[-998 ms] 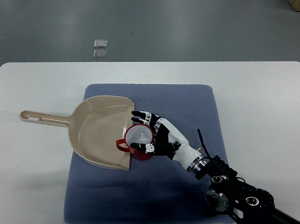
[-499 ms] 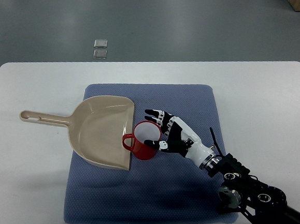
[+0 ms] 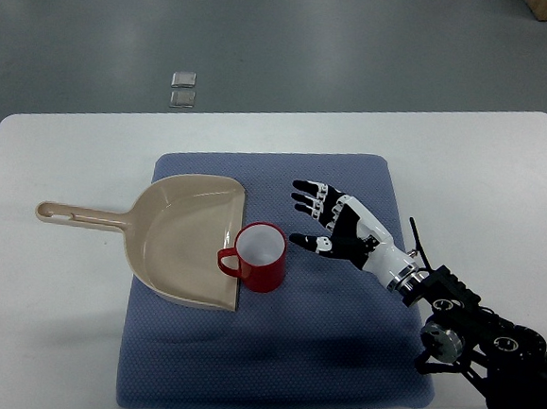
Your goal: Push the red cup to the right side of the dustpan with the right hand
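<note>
A red cup (image 3: 259, 256) with a white inside stands upright on the blue mat (image 3: 338, 352), touching the right edge of the beige dustpan (image 3: 181, 238). Its handle points left over the dustpan's lip. My right hand (image 3: 327, 222) is open with its fingers spread, a little to the right of the cup and apart from it, holding nothing. Its arm comes in from the lower right. The left arm does not show.
The dustpan's handle (image 3: 78, 215) reaches left onto the white table (image 3: 46, 319). Two small clear squares (image 3: 182, 88) lie on the grey floor beyond the table's far edge.
My right hand has let go of the cup and drawn back to the right, fingers spreading. The cup has shifted slightly right off the dustpan's lip and now stands upright.
</note>
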{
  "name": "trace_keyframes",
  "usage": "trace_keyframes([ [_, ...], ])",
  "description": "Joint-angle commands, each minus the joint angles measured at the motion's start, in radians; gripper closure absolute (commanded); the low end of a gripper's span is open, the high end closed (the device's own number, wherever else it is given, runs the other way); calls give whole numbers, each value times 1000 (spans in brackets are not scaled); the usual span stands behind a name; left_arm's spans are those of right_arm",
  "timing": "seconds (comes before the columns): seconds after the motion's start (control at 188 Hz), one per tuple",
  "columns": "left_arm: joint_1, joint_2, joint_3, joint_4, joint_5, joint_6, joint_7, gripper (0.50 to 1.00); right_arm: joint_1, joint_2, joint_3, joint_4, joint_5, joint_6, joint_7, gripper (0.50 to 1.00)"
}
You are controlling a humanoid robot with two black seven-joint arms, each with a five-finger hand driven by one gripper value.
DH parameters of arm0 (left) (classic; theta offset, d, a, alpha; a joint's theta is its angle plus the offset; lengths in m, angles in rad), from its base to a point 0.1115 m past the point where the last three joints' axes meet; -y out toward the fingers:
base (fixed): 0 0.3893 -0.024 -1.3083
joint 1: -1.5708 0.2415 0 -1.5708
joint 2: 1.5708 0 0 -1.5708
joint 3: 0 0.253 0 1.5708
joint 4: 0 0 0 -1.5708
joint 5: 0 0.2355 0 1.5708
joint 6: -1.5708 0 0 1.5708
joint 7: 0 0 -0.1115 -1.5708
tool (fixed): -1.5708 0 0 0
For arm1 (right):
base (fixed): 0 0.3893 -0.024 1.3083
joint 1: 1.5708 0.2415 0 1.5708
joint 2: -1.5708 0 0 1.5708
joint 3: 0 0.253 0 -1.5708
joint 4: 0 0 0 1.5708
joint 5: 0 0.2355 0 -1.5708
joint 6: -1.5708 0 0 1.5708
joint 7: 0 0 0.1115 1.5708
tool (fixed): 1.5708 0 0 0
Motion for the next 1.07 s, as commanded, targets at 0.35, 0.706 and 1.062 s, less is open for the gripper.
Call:
trace_keyframes([
  [0.35, 0, 0, -1, 0, 0, 0, 0, 500, 57, -99, 14, -39, 156, -51, 0, 576],
  [0.706, 0, 0, 1, 0, 0, 0, 0, 500, 75, -145, 121, -111, 176, -97, 0, 576],
  [1.062, 0, 0, -1, 0, 0, 0, 0, 500, 63, -154, 117, -136, 174, -97, 0, 574],
])
